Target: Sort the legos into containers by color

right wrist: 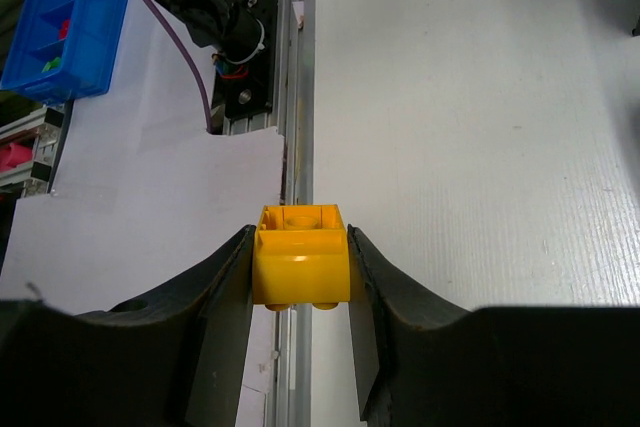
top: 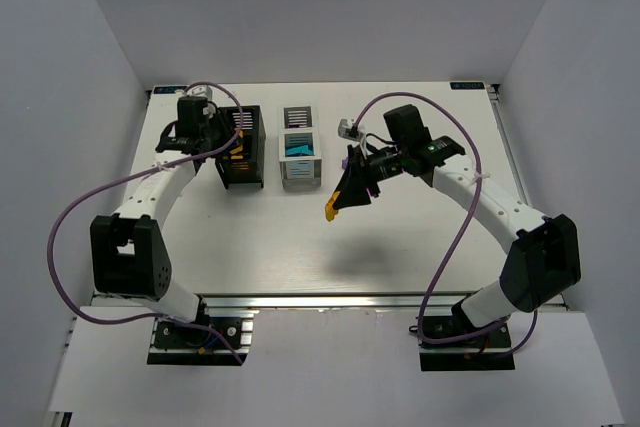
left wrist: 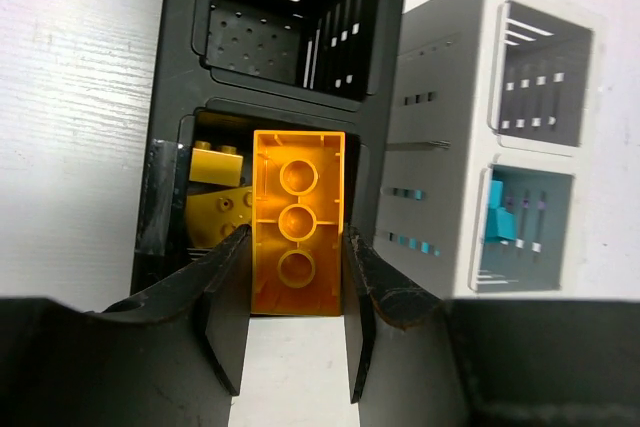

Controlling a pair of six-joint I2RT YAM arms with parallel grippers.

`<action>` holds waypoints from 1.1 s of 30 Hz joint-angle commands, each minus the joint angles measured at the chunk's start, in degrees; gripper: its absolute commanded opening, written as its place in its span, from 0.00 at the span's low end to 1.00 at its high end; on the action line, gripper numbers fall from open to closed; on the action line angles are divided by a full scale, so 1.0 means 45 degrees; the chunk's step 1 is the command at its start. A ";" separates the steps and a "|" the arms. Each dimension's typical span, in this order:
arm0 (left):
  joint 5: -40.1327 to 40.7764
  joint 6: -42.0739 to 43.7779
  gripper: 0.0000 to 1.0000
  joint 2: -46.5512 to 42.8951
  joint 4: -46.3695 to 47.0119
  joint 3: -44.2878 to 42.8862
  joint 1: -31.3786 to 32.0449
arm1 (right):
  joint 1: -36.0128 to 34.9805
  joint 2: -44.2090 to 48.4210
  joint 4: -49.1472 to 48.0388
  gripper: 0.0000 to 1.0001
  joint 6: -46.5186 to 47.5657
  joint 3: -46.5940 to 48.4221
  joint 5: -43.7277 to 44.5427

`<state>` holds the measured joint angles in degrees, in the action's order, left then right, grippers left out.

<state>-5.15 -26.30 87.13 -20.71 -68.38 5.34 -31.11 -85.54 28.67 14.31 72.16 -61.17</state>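
Note:
The black container point(top: 241, 148) stands at the back left, and the white container point(top: 300, 145) stands just to its right. My left gripper point(left wrist: 297, 252) is shut on an orange lego point(left wrist: 297, 222) and holds it over the black container's near compartment point(left wrist: 172, 197). That compartment has other yellow legos point(left wrist: 217, 197) in it. Teal legos point(left wrist: 497, 219) lie in the near compartment of the white container point(left wrist: 440, 137). My right gripper point(right wrist: 300, 282) is shut on a yellow lego point(right wrist: 300, 265). It holds that lego above the table, right of the white container, as the top view shows point(top: 333, 209).
In the right wrist view the table's metal front rail point(right wrist: 300, 97) runs under the held lego. A blue bin point(right wrist: 55, 27) with small parts sits off the table. Purple cables loop beside both arms.

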 commanded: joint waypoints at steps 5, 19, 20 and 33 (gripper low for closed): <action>0.0596 0.0240 0.25 0.0480 0.0481 -0.0566 -0.0074 | 0.0059 0.0083 0.0348 0.04 0.0493 0.0722 0.0096; 0.0792 0.0123 0.80 -0.0377 0.0052 -0.0879 -0.0094 | 0.0039 -0.0503 0.0992 0.05 0.1332 0.1502 0.0623; 0.0812 0.0123 0.81 -0.0572 -0.0026 -0.0763 -0.0094 | 0.0020 -0.0561 0.1071 0.05 0.1526 0.1716 0.0701; 0.1395 -0.1282 0.98 -0.6215 -0.1294 0.2849 -0.0094 | -0.0644 -0.2843 0.1600 0.03 0.2115 0.5094 0.3996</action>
<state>-1.10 -29.36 62.57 -23.16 -58.96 5.30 -32.40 -96.20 36.14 23.03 90.15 -49.65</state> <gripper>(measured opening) 0.982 0.431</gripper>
